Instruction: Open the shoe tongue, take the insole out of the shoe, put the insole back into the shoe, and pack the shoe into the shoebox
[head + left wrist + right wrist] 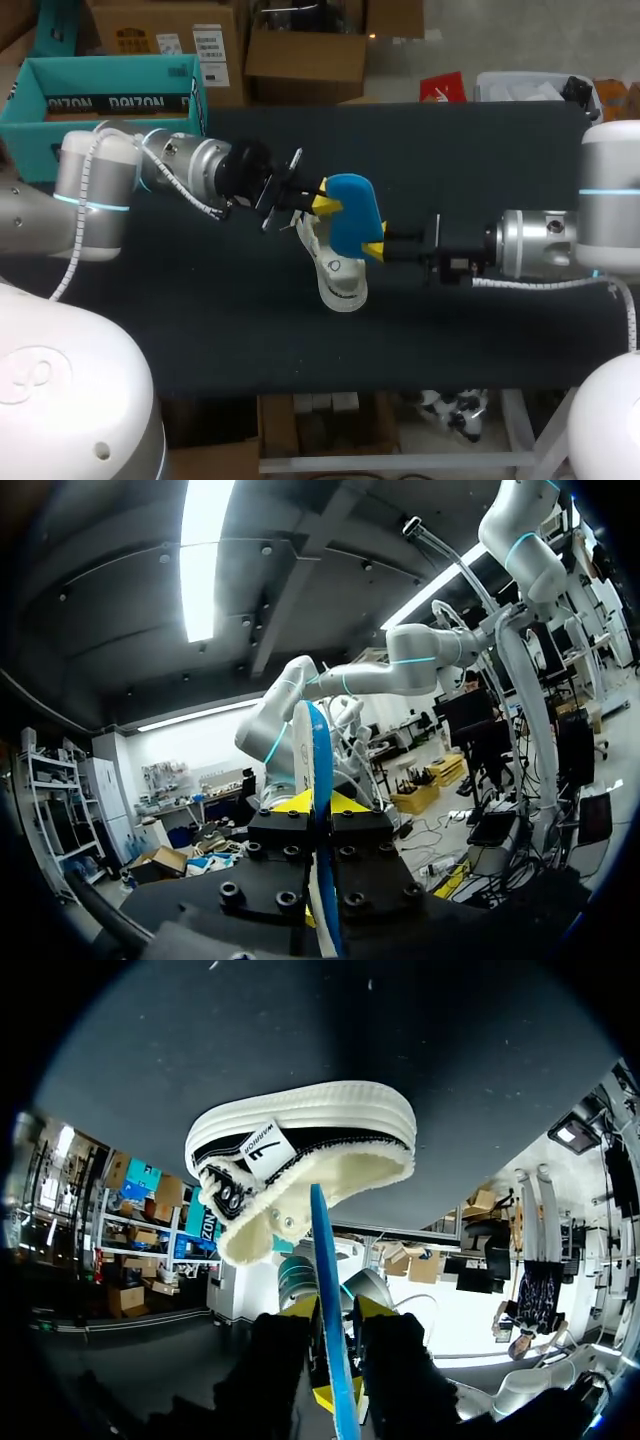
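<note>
Insole (pixel 352 212), just one, is clamped by left tool (pixel 326 204) as right tool (pixel 375 250) closes around it, apparently above one shoe (pixel 341 281).

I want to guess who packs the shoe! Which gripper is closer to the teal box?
Left. The left gripper pinches the blue insole on the side facing the teal box; the right gripper is closing on its other side, farther off.

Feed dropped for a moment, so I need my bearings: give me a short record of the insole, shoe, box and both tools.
insole: blue, out of the shoe, held in the air above it
left tool: shut on insole
right tool: closing around insole
shoe: lying on table, beneath insole
shoebox: teal, open, at far left
</note>
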Robot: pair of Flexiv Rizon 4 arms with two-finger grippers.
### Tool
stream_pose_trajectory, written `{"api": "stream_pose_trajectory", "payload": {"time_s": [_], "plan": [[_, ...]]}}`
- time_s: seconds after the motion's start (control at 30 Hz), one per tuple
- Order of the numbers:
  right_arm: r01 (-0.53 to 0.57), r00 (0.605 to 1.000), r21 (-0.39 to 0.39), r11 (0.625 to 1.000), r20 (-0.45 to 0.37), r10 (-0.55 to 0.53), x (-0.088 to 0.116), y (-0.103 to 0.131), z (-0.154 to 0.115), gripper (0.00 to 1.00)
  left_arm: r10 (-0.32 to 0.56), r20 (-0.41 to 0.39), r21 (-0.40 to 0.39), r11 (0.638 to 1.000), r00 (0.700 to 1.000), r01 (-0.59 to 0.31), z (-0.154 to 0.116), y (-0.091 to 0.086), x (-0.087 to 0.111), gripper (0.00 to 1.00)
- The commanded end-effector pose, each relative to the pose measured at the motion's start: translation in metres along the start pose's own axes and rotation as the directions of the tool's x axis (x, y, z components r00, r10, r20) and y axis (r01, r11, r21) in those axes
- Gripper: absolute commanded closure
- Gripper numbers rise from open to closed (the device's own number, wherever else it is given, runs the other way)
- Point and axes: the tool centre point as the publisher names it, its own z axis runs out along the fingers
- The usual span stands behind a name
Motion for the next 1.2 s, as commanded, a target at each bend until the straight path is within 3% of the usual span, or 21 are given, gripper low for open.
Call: {"api": "stream_pose_trajectory", "payload": {"time_s": [0.03, 0.1, 0.17, 0.2, 0.43, 0.6, 0.83, 0.97, 1.07, 1.2], "plan": [[-0.003, 1.000, 0.009, 1.000, 0.004, 0.003, 0.003, 0.005, 0.002, 1.00, -0.016, -0.014, 0.026, 1.000, 1.000, 0.017, -0.001, 0.007, -0.002, 1.00], [-0.003, 1.000, 0.011, 1.000, 0.008, 0.003, 0.003, 0.005, 0.002, 1.00, -0.034, -0.020, 0.032, 0.999, 0.999, 0.035, -0.001, 0.008, -0.002, 0.98], [-0.001, 1.000, 0.013, 1.000, 0.011, 0.001, 0.004, 0.006, 0.001, 1.00, -0.041, -0.027, 0.032, 0.999, 0.999, 0.042, -0.003, 0.007, -0.001, 0.13], [0.000, 1.000, 0.015, 1.000, 0.015, -0.001, 0.004, 0.006, 0.001, 1.00, -0.049, -0.038, 0.029, 0.998, 0.998, 0.050, -0.004, 0.007, -0.001, 0.00], [0.030, 0.995, 0.028, 0.999, 0.092, -0.033, 0.004, 0.003, -0.004, 1.00, -0.069, -0.097, -0.051, 0.997, 0.993, 0.064, -0.018, -0.013, -0.001, 0.00], [0.051, 0.991, 0.035, 0.998, 0.118, -0.055, 0.002, 0.004, -0.015, 1.00, -0.148, -0.175, -0.146, 0.982, 0.973, 0.123, -0.036, -0.029, -0.007, 0.00], [0.106, 0.981, 0.060, 0.993, 0.154, -0.114, -0.005, 0.006, -0.020, 1.00, -0.338, -0.279, -0.308, 0.918, 0.899, 0.249, -0.061, -0.034, -0.014, 0.00], [0.126, 0.973, 0.079, 0.989, 0.182, -0.139, -0.011, 0.007, -0.020, 1.00, -0.455, -0.312, -0.404, 0.858, 0.834, 0.317, -0.073, -0.026, -0.017, 0.00], [0.123, 0.971, 0.081, 0.989, 0.198, -0.137, -0.017, 0.005, -0.017, 1.00, -0.555, -0.285, -0.429, 0.803, 0.781, 0.414, -0.084, -0.020, -0.026, 0.00], [0.146, 0.976, 0.077, 0.986, 0.154, -0.156, -0.026, -0.005, -0.011, 1.00, -0.555, -0.285, -0.429, 0.803, 0.781, 0.414, -0.084, -0.020, -0.026, 0.00]]}}
